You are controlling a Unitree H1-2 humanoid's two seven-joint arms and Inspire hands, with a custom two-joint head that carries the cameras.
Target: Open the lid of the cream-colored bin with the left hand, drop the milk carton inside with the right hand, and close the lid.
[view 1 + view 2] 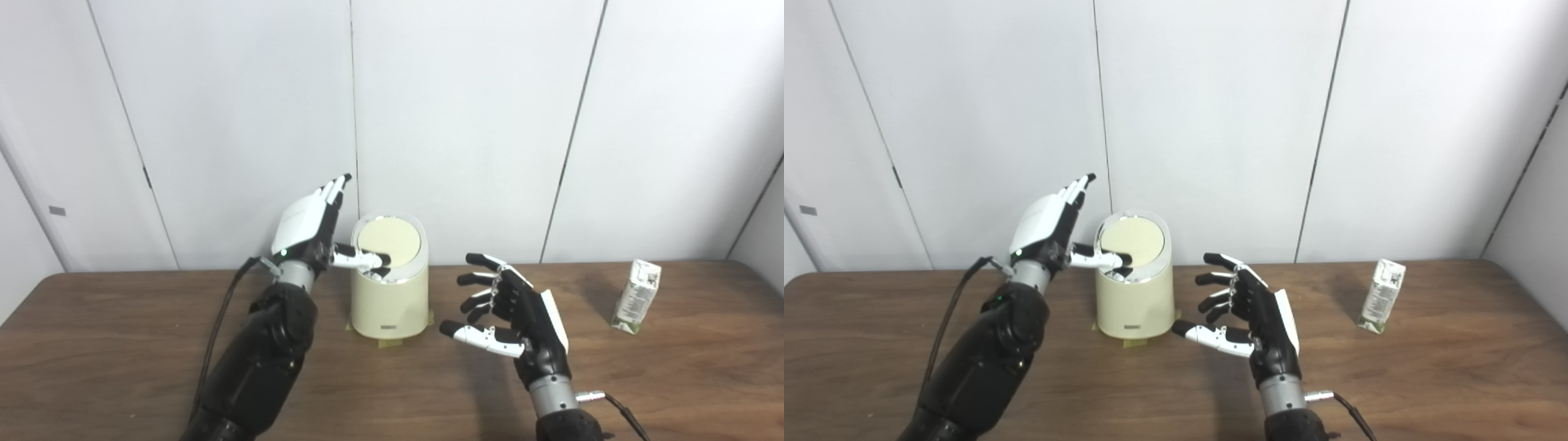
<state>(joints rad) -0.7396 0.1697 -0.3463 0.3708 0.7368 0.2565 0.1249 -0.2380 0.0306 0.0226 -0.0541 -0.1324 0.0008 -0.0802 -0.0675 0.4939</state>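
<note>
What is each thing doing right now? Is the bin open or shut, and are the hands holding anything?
Bin: upright on the table, lid shut.
Carton: standing upright at the table's right side, apart from both hands.
Left hand: open, fingers up, thumb resting on the lid's front edge.
Right hand: open, fingers spread, holding nothing, between bin and carton.

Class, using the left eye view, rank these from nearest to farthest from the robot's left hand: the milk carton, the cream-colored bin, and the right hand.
1. Cream-colored bin, right beside the left hand, whose thumb rests at its lid.
2. Right hand, open, on the bin's other side.
3. Milk carton, upright at the table's far right.
</note>
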